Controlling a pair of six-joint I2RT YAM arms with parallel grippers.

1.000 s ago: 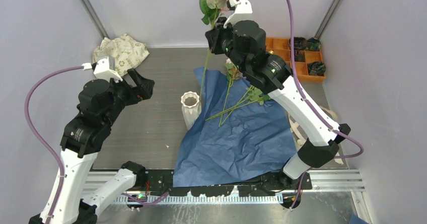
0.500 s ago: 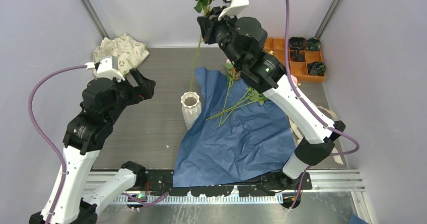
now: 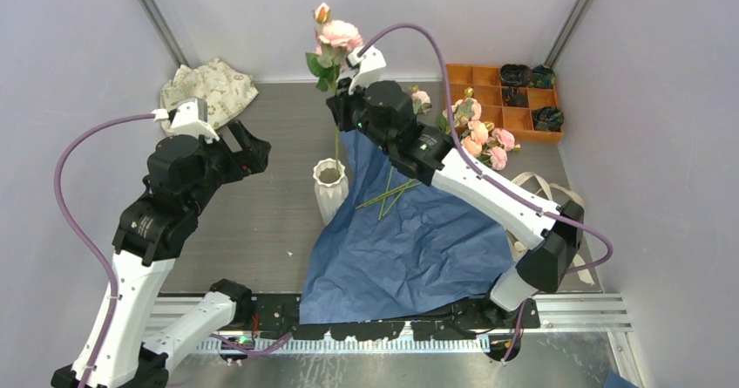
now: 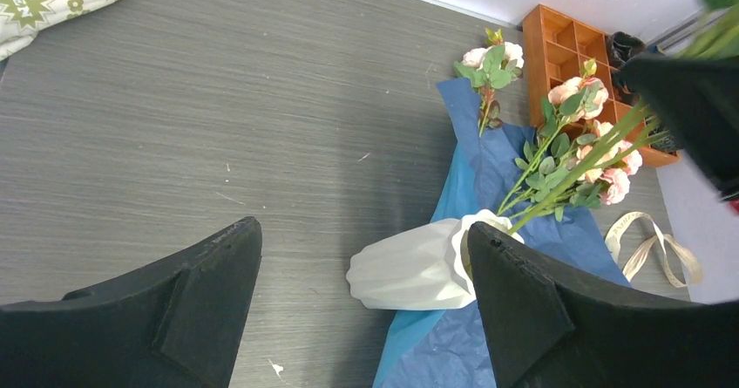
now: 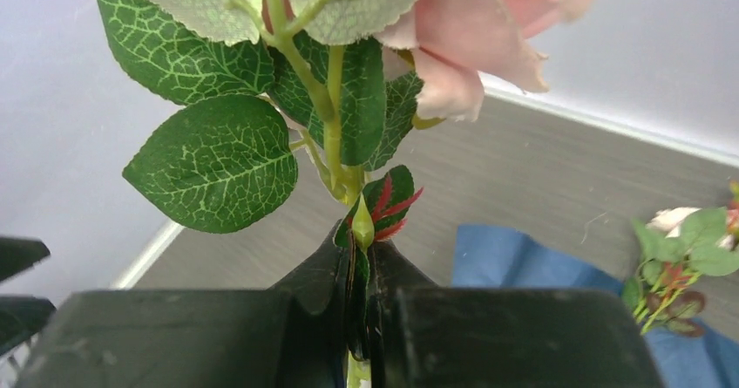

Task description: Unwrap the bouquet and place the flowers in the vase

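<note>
The right claw [image 5: 359, 266] is pressed together on the thin green stem of a pink rose [image 3: 338, 35], pinching it just under a cluster of veined leaves; the bloom and a small bud stand high above the claw, and the stem runs straight down from it to the round mouth of the vase [image 3: 329, 192], where its lower end sits at the opening; the white ribbed vase stands upright on the grey surface [image 3: 261, 214], touching the left edge of the blue wrapping paper [image 3: 418, 240], which lies spread open and crumpled toward the near edge; the other flowers [image 3: 477, 135], pink and peach with green leaves, lie on the far right part of the paper under the right arm, their long stems crossing on the blue sheet near the vase; a beige ribbon [image 3: 545, 183] lies looped just beside the paper's right edge; the left claw [image 3: 248, 148] is spread wide and holds nothing, hovering to the left of the vase and apart from it; an orange compartment tray [image 3: 488, 78] sits at the far right corner, and a cream patterned cloth [image 3: 209, 87] lies bunched at the far left corner.
</note>
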